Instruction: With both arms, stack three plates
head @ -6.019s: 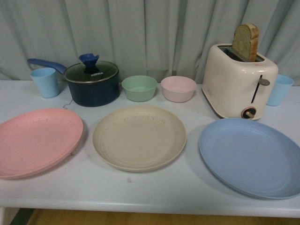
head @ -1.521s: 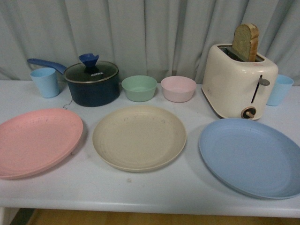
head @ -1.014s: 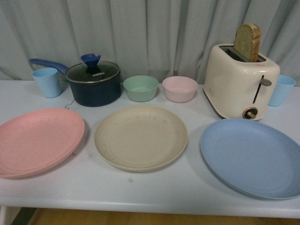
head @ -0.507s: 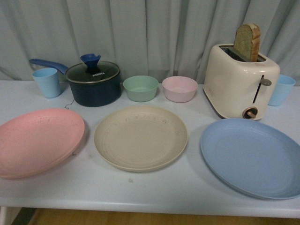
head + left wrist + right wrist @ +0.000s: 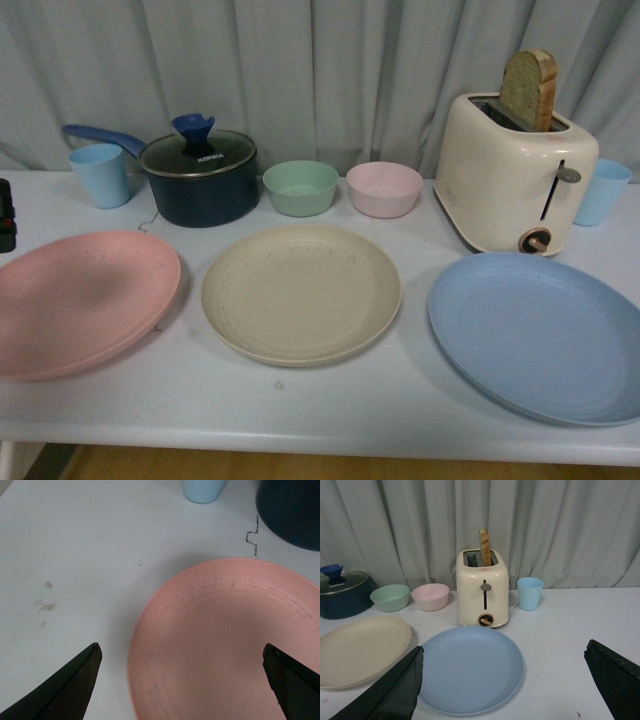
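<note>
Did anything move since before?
The left gripper has come in over the pink plate, jaws open, holding nothing. The pink plate, beige plate, blue plate, green bowl, pink bowl, pot and toaster stayed put.

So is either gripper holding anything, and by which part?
Nothing is held. The left gripper is open over the pink plate; the right gripper is also open.

Toaster (image 5: pixel 515 175) behind R plate (image 5: pixel 535 335) — prob. apart

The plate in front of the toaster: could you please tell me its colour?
That plate is light blue, seen whole in the right wrist view.
</note>
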### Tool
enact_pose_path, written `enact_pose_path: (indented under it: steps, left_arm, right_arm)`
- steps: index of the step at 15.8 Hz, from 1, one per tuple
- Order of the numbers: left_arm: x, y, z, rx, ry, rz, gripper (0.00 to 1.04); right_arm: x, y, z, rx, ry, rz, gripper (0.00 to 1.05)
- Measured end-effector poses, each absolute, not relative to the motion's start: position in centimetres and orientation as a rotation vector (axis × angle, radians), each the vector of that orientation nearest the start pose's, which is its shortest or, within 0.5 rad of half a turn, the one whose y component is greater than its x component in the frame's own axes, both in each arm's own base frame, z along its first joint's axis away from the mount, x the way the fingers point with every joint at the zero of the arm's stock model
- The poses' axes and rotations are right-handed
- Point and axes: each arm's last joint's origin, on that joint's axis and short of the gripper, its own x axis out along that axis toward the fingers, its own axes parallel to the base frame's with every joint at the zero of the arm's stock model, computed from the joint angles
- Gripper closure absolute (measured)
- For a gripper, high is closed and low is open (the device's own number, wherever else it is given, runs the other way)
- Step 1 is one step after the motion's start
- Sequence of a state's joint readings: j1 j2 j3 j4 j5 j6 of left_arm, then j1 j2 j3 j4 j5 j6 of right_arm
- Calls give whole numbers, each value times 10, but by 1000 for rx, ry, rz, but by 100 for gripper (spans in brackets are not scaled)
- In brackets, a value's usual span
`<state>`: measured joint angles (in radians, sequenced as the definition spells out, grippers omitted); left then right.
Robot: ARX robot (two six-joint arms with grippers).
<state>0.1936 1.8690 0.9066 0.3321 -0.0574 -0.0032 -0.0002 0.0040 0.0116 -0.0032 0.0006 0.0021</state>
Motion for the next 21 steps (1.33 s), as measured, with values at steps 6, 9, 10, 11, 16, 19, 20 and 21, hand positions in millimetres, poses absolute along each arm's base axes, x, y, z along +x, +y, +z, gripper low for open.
enact_pose_path:
  steps: [6,9,10,11,16,19,20,21]
  left_arm:
    - [393,119,76,-103,795,380,7]
    - [385,126,70,-157,815,300,16]
    - [383,124,67,-159,826,254,27]
    - [381,122,65,-136,841,226,37]
    - [376,125,62,-45,898,200,88]
    - [381,131,73,-54,871,193,102]
    - [381,131,80,-50,860,192,102]
    - [381,132,88,-39,849,202,102]
  right_arm:
    - [97,0,167,2,-4,-1,6]
    - [97,0,167,2,-4,-1,6]
    - [97,0,167,2,-4,-1,6]
    - [97,0,167,2,-4,-1,6]
    - [97,0,167,2,-4,-1,6]
    - [97,0,167,2,-4,-1,6]
    - [97,0,167,2,-4,-1,6]
    - [97,0,167,2,-4,0,6]
